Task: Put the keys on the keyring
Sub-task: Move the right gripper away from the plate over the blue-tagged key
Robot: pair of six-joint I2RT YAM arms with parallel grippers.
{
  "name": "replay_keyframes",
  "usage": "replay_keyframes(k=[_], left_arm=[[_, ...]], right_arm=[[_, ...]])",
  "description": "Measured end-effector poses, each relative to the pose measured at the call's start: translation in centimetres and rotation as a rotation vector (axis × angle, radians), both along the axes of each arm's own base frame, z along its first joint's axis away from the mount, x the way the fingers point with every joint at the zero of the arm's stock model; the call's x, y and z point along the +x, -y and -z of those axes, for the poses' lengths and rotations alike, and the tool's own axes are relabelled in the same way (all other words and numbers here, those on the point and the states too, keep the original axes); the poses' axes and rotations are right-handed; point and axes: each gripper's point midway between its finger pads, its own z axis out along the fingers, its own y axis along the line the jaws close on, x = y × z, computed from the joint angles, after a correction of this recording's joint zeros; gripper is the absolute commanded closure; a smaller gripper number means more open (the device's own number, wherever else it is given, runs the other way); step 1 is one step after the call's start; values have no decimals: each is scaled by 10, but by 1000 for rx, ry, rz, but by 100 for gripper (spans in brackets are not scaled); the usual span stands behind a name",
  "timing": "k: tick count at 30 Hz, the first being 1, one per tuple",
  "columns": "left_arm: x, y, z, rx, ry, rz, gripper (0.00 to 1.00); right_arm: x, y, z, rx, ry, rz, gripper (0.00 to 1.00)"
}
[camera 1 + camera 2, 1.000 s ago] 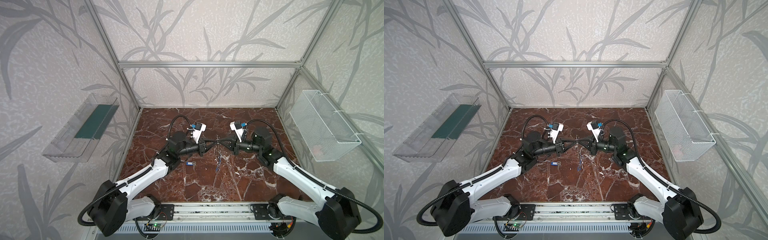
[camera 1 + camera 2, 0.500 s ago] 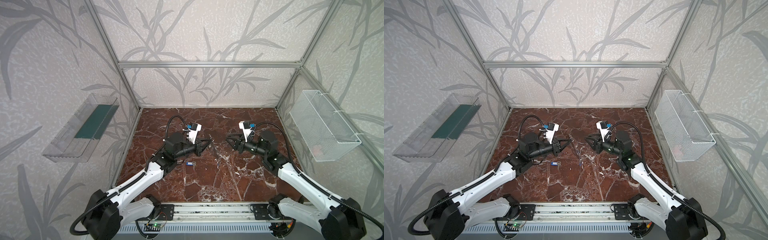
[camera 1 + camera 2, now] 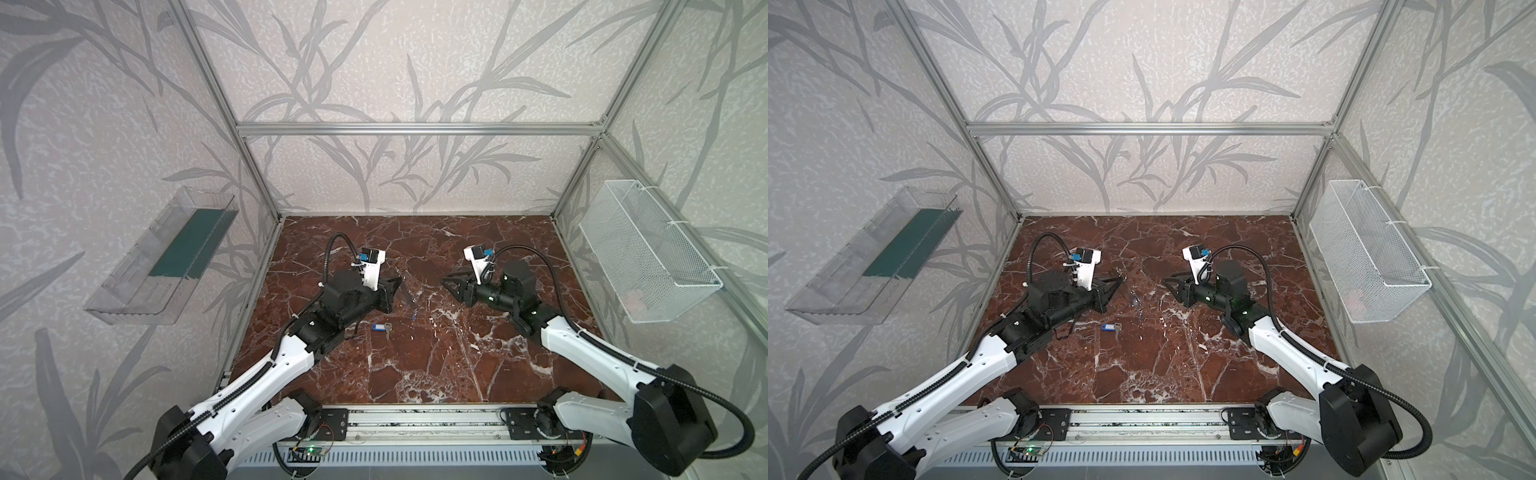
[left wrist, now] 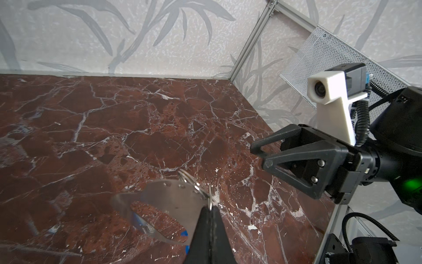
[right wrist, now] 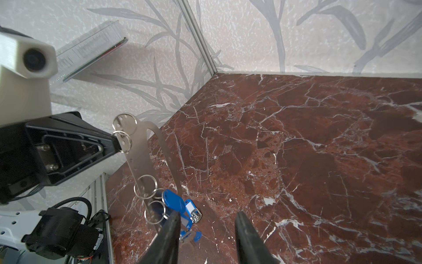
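- The left claw (image 4: 210,206) clenches the keyring (image 4: 169,194), with blue-tagged keys (image 5: 173,202) dangling.
- The right claw (image 5: 206,217) is released and empty.
- One loose key (image 3: 381,328) lies on the surface (image 3: 457,365), below frame centre.

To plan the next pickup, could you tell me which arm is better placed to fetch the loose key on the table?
Probably right: the right gripper is open and empty, while the left gripper is shut on the keyring. The key lies nearer the left gripper, though.
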Motion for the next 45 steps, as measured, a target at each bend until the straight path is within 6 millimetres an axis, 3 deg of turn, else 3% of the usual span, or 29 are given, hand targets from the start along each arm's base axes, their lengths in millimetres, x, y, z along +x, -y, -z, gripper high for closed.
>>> replay_keyframes(k=[10, 19, 24, 28, 37, 39, 45], left_arm=[[-19, -40, -45, -44, 122, -122, 100], [-33, -71, -57, -57, 170, -223, 100], [-35, -77, -58, -52, 173, -245, 100], [-34, -77, -55, -45, 165, -245, 100], [-34, -77, -54, -42, 164, -244, 100], [-34, -76, -54, -42, 164, -244, 100], [-34, -76, -54, -42, 164, -243, 100]], right_arm=[[-35, -72, 79, -187, -93, -158, 56], [-62, -128, 132, -365, -99, -255, 52], [-71, -150, 159, -477, -80, -272, 53], [-69, -155, 177, -568, -58, -258, 54], [-57, -157, 191, -718, 11, -201, 62], [-54, -154, 200, -761, 6, -194, 67], [-44, -152, 200, -814, 21, -151, 88]])
